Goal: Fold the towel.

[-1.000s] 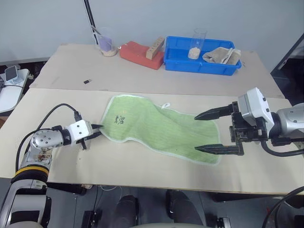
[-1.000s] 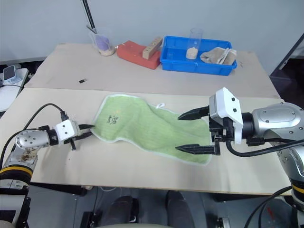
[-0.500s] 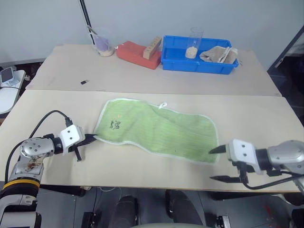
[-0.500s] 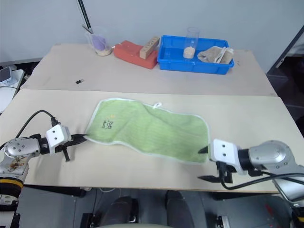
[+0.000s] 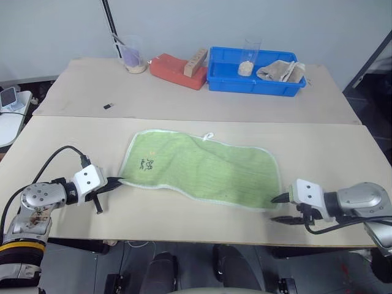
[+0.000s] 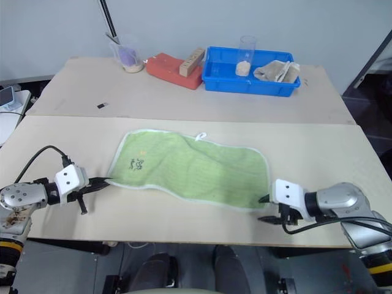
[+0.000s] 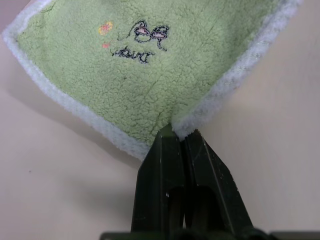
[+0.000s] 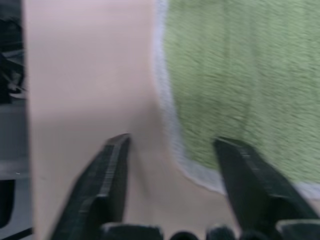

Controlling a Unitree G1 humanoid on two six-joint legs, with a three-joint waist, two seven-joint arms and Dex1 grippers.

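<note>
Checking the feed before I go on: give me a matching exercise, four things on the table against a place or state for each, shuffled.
Things:
1. left gripper
2. right gripper
3. towel
4. blue bin

States or places:
A. spread flat on the near table
B. open, with the towel's near right corner between its fingers
C. at the far edge, holding a clear cup and a beige cloth
D. shut on the towel's near left corner

Pairs: 1-D, 2-B, 3-A, 4-C
</note>
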